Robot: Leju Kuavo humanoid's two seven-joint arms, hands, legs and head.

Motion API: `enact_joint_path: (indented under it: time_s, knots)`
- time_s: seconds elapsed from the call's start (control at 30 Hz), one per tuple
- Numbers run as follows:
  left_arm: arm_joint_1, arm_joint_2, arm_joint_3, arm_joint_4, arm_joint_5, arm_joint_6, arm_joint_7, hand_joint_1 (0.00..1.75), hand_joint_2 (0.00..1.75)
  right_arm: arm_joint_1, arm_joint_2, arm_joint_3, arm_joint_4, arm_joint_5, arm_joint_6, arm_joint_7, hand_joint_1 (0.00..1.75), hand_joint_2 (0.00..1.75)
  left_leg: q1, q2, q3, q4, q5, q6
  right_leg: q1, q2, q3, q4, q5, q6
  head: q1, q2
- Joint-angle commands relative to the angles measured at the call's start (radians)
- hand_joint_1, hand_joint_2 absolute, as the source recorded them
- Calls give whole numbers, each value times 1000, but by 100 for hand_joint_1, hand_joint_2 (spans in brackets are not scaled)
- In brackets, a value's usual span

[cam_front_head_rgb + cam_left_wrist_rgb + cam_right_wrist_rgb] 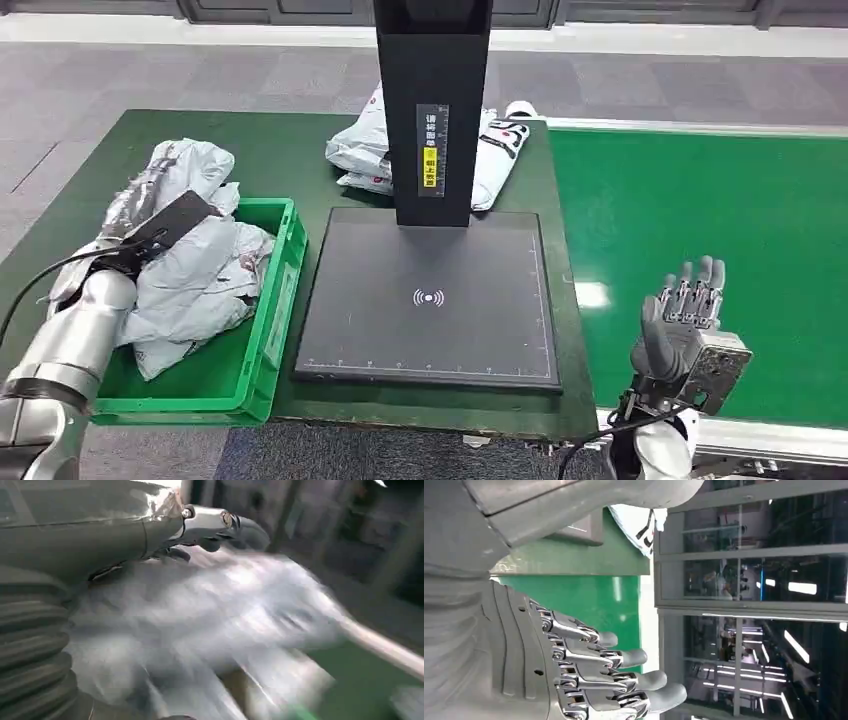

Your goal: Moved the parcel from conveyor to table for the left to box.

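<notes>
Left hand (150, 235) open, over green crate (272, 330)

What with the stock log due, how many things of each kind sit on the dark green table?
Green plastic crate: 1
Black flat-based scanner stand: 1
Heaps of grey-white plastic parcel bags: 2, one in the crate, one behind the stand; single bags cannot be counted
Total: 4

Wireless-wave symbol (428, 297) on black scanner pad (380, 330); column label (432, 148) illegible.
</notes>
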Motion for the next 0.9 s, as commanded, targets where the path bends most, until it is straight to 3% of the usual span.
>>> enact_joint_path:
  time_s: [0.03,0.1,0.2,0.37,0.43,0.47,0.7,0.9]
  knots:
    - [-45,-103,6,139,181,-303,-59,0,175,-31,6,-5,38,-19,2,10,0,175,1,2,-1,-1,1,1,1,-2,0,-2,1,0,0,0]
    - [-40,-109,-4,146,206,-356,-69,0,175,-35,8,-6,39,-19,3,10,0,175,1,2,-1,0,0,0,1,-2,-1,-1,1,0,0,0]
    - [-59,-135,-20,178,175,-266,1,0,175,-25,8,-10,26,-17,6,23,0,175,0,3,-2,-1,1,1,1,-3,-2,-1,1,-1,0,0]
    - [-51,-161,40,152,248,-237,-25,0,175,-3,16,-27,8,-14,8,30,0,175,1,1,-2,0,1,0,1,-3,-2,0,1,0,0,0]
    - [-44,-175,58,110,249,-158,-18,0,175,8,19,-31,-3,-15,10,29,0,175,1,2,-3,-1,1,1,2,-4,-3,-2,2,-1,0,0]
    - [-42,-189,68,70,236,-29,-4,0,175,12,22,-32,-9,-16,10,27,0,175,1,2,-3,0,1,1,1,-3,-3,-1,1,0,0,0]
    - [-55,-204,91,54,260,31,8,0,175,6,22,-22,-6,-14,9,25,0,175,1,3,-4,0,1,1,1,-3,-4,-1,1,0,0,0]
    - [-172,-152,-3,191,-85,568,79,0,175,-23,17,31,33,-7,-13,14,0,175,3,4,-7,2,1,0,3,-2,-7,0,2,-1,0,0]
